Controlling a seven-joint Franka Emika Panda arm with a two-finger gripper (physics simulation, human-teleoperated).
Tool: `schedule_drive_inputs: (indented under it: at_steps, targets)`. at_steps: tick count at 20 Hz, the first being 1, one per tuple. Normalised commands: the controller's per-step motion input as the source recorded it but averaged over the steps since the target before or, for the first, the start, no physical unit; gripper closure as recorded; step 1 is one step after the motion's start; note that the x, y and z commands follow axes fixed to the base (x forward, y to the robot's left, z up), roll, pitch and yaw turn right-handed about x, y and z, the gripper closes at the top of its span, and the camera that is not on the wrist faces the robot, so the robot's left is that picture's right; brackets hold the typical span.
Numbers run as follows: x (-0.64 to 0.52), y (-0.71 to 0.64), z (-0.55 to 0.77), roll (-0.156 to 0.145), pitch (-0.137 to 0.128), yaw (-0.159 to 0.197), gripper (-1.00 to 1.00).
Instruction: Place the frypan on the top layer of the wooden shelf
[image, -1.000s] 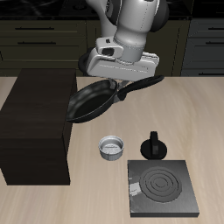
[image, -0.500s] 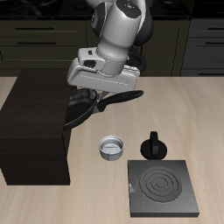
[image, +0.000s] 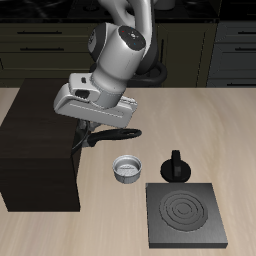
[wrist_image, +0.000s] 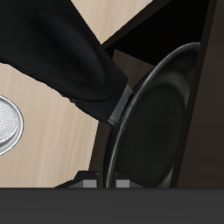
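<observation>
A: Where is the frypan (image: 100, 132) now?

B: Held off the surface (image: 210, 120) by its rim, pan tilted steeply at the wooden shelf (image: 40, 140)'s inner edge, near its top.

A: And the gripper (image: 92, 118)?

B: Clamped on the rim; the arm leans low over the shelf's top.

A: How to finish well?

B: Level the pan, keep its rim below the top board, slide it further in, then lower flat.

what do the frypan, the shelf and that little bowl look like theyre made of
The frypan: black matte, likely coated metal; only a faint sheen along its rim. The wooden shelf: very dark brown, nearly black, flat unglossy faces; no grain is visible, so wood is a guess. The small bowl: bright silver-grey with a pale reflective inside, seemingly bare metal.
</observation>
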Motion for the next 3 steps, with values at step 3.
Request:
schedule_drive_inputs:
  at_steps: [3]
  targets:
    - [0.24, -0.42, -0.28, -0.064, 0.117, 0.020, 1.00]
